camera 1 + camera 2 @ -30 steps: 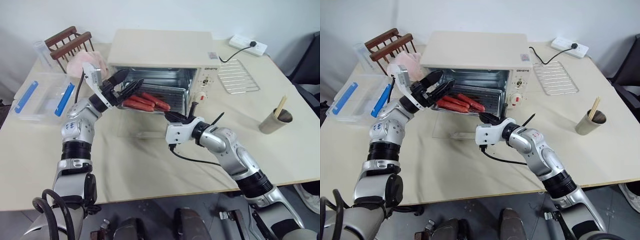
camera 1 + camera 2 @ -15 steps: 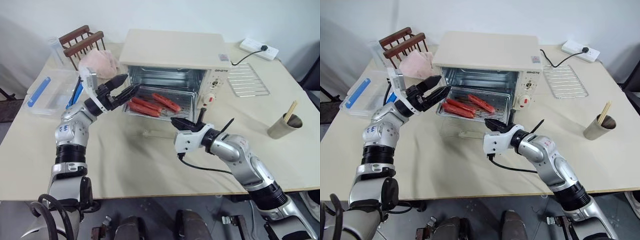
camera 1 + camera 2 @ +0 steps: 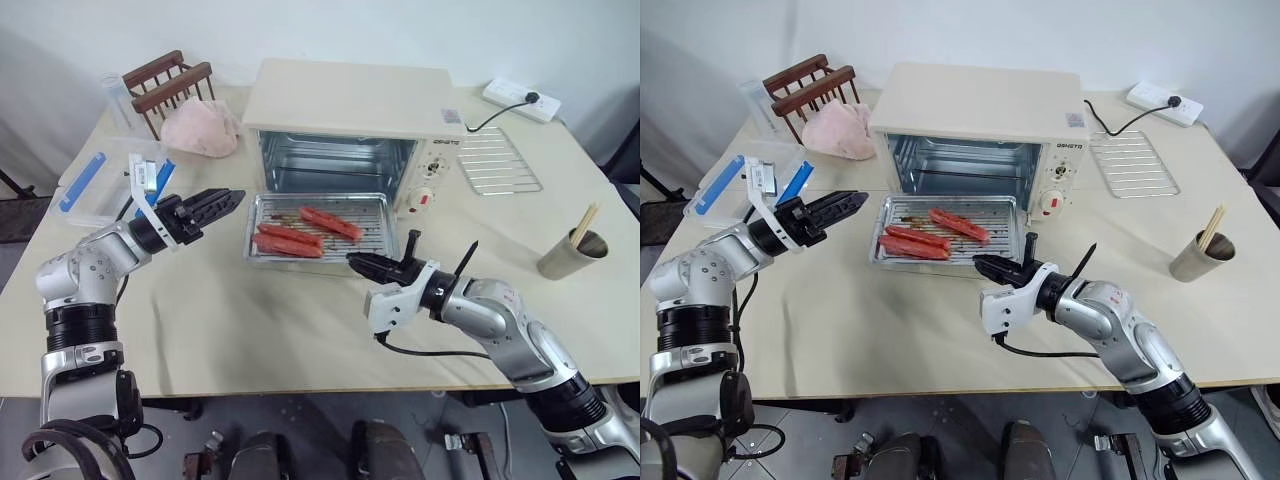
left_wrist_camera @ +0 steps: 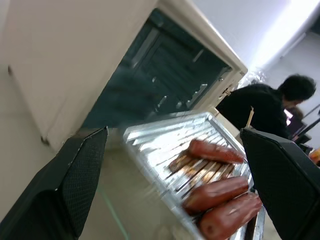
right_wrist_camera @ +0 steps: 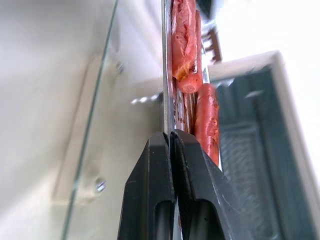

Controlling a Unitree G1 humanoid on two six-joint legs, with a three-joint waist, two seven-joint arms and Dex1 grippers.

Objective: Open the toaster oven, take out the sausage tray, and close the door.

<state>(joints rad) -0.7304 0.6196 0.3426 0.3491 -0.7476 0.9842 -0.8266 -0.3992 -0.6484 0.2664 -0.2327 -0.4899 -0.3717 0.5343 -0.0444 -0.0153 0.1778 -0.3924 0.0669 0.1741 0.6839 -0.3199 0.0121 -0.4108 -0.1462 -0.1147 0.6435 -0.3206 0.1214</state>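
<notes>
The cream-white toaster oven point(image 3: 350, 95) stands open at the back middle of the table, its cavity bare. The sausage tray point(image 3: 365, 210), silver and ribbed, sits out in front of the opening with three red sausages point(image 3: 295, 240) on it. My right gripper point(image 3: 365, 263) is shut on the tray's near rim; in the right wrist view its fingers point(image 5: 155, 165) pinch the thin metal edge. The glass door point(image 5: 135, 65) lies folded down flat beneath the tray. Left of the tray, my left gripper point(image 3: 215, 203) is open and apart from it, with nothing between its fingers point(image 4: 75, 175).
A clear box with blue clips point(image 3: 105, 180), a wooden rack point(image 3: 170, 80) and a pink cloth point(image 3: 200, 130) are at the left. A wire rack point(image 3: 500, 160), a power strip point(image 3: 520, 97) and a cup of chopsticks point(image 3: 568, 250) are at the right. A person point(image 4: 265, 107) sits beyond the oven.
The right gripper has drawn the sausage tray out of the oven toward the table's front. The left gripper has pulled away to the left and down.
</notes>
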